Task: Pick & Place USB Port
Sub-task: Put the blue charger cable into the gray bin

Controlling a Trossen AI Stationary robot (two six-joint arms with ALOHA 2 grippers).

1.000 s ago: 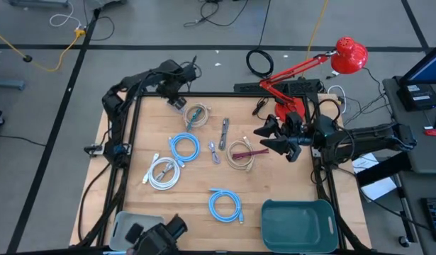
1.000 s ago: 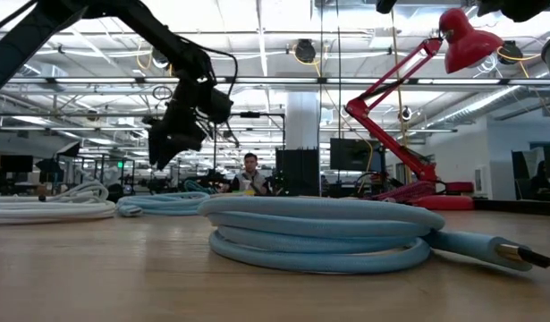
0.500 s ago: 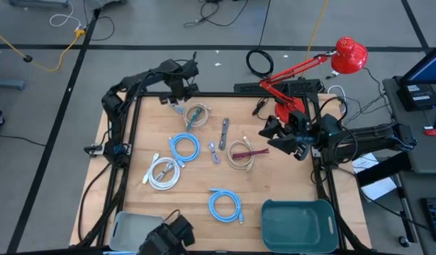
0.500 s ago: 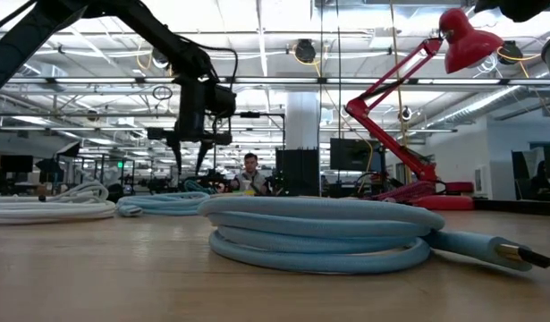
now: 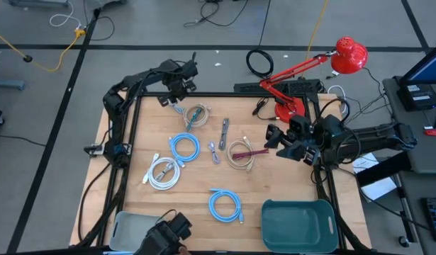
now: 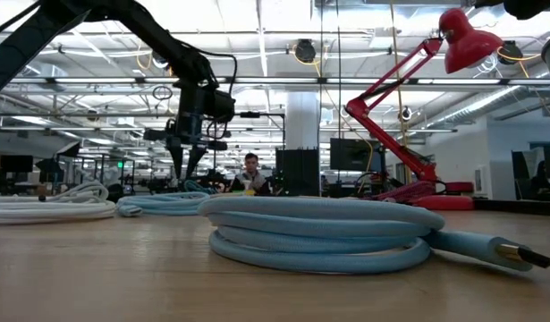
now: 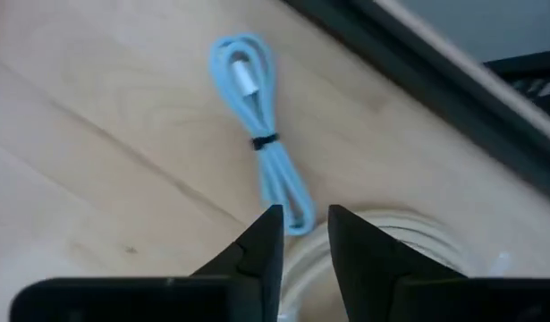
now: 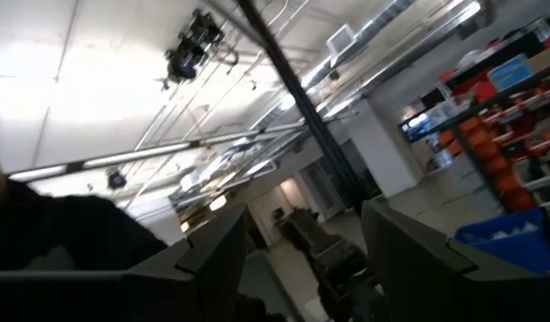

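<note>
A: What takes up the most room?

B: The wooden counter (image 5: 274,188), inside a black frame. At its near right corner sits a teal bin (image 5: 299,223), and at the near left corner a grey tray (image 5: 132,227), partly hidden by a dark camera mount. A red lamp (image 5: 306,67) stands at the far right edge, its shade hanging out over the floor.

A: And the cables?

B: Several coils, some close together. A white coil (image 5: 163,173) lies at the left, a blue coil (image 5: 183,147) just beyond it, and another blue coil (image 5: 225,205) sits near the front, left of the bin. A beige coil (image 5: 240,154) with a purple tie lies mid-counter, near a small grey cable (image 5: 224,132). A grey-white coil (image 5: 196,115) is at the far left, with a little light-blue folded cable (image 7: 266,148) beside it. In the low view the front blue coil fills the foreground.

A: Where are the arms?

B: The left gripper (image 5: 176,91) hangs over the far left edge, just above the grey-white coil. In its wrist view its fingers (image 7: 261,250) are close together with a thin gap, straddling the coil's rim and the light-blue cable's loop; I cannot tell whether they grip anything. The right gripper (image 5: 278,142) is raised at the right side, near the beige coil, its fingers (image 8: 212,250) apart and empty, aimed up at the ceiling.

A: Anything in the way?

B: Only neighbouring cables crowd the left gripper.
</note>
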